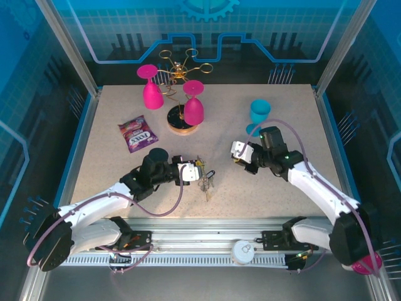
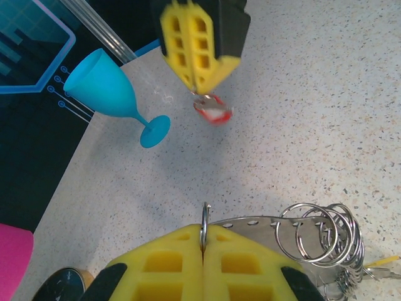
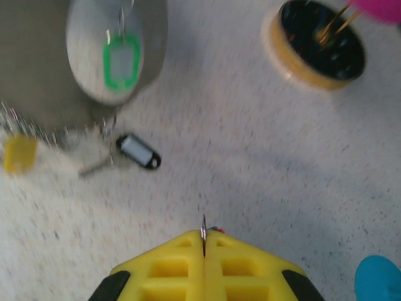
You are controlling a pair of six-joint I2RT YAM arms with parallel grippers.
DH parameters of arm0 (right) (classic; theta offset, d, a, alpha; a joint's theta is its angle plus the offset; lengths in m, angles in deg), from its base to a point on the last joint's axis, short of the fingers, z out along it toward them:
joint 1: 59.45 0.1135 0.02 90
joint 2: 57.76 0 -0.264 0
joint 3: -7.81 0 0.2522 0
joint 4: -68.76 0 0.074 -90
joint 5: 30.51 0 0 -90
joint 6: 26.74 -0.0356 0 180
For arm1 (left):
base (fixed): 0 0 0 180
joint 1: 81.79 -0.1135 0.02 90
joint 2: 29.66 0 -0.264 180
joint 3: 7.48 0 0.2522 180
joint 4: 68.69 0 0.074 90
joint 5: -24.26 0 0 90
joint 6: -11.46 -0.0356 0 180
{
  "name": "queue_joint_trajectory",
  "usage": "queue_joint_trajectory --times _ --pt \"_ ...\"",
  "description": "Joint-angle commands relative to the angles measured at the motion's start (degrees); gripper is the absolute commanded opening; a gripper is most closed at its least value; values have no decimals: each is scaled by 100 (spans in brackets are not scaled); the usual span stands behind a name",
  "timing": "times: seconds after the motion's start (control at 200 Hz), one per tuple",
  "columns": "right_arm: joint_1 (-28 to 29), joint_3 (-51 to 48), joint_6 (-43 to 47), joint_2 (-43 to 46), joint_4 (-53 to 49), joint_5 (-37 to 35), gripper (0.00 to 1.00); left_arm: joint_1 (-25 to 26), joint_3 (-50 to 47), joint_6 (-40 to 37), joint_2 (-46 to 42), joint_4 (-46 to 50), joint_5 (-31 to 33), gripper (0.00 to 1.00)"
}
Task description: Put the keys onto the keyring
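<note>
Two grippers meet mid-table (image 1: 301,113): the left gripper (image 2: 203,231) clamps the keyring (image 2: 204,216) edge-up, strung keys (image 1: 205,182) dangling beside it, apparently presenting its wire to the right gripper (image 2: 198,88), which pinches a red key (image 2: 213,111) opposite for threading.

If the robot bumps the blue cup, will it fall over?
Probably yes. The blue cup stands upright on a thin stem and small round foot, so a push near the rim would likely tip it. It looks like plastic, so probably light, and its round bowl might roll.
</note>
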Motion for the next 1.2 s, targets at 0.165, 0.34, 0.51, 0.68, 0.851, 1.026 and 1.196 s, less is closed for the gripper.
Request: queue_joint_trajectory --times 0.165,0.34,0.51,0.68,0.851,1.026,1.196 --pt "388 -1058 -2659 751 2640 728 0 18 147 305 -10 -383 -126 0" --pt "498 -1223 -3545 719 3362 444 0 13 227 334 18 -411 -79 0" --pt "613 -1291 -5101 768 3730 -221 0 -35 56 406 127 -810 -23 0" --pt "643 -1063 -5638 780 2923 -228 0 -78 -51 415 143 -957 -11 0" --pt "853 -904 -5173 859 2230 -315 0 -78 -105 415 105 -1002 -32 0" --pt "1225 -738 -4257 821 1791 136 0 -85 -95 389 99 -984 -84 0" --pt "1236 -437 -3475 651 1359 259 0 -87 -88 354 105 -951 -119 0"
